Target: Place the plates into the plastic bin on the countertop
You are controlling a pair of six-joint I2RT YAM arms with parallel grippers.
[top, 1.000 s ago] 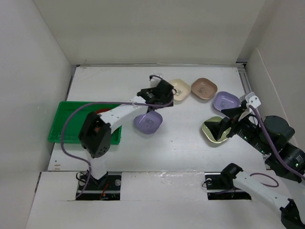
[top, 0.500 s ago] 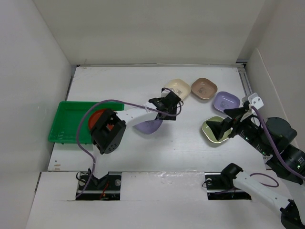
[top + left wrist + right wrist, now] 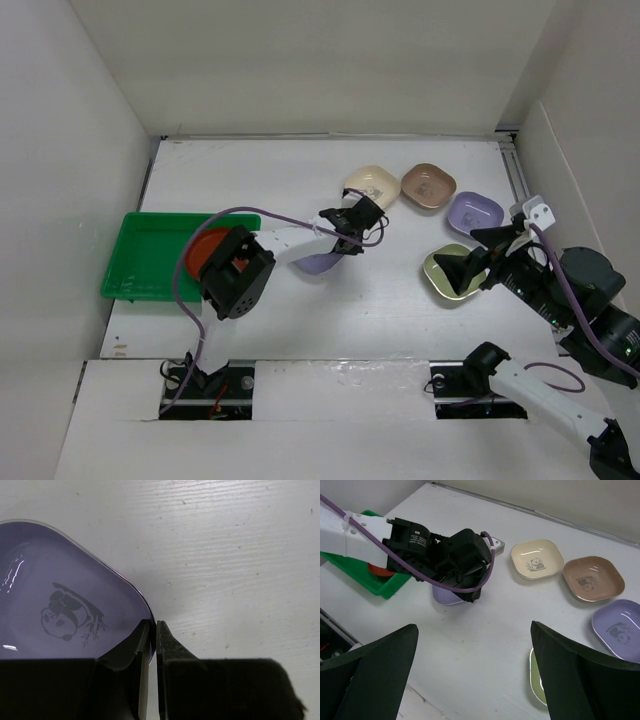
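A lavender plate [image 3: 65, 605] with a panda print lies on the white countertop [image 3: 380, 300]. My left gripper [image 3: 153, 630] is shut on its right rim, one finger inside the plate and one outside. From above, the left gripper [image 3: 347, 238] hides part of that plate [image 3: 316, 264]. The green plastic bin [image 3: 140, 250] at the left holds a red-brown plate [image 3: 203, 248]. My right gripper [image 3: 474, 630] hangs open and empty over the olive green plate [image 3: 441, 276].
A cream plate [image 3: 372, 186], a tan-pink plate [image 3: 428, 185] and a second lavender plate [image 3: 474, 211] lie in a row behind and to the right. White walls stand close on the left, back and right. The left arm's purple cable [image 3: 250, 215] loops over the bin.
My left gripper came down and to the right onto the lavender plate's right rim and closed from wide open to shut on it. The right arm has hardly moved.
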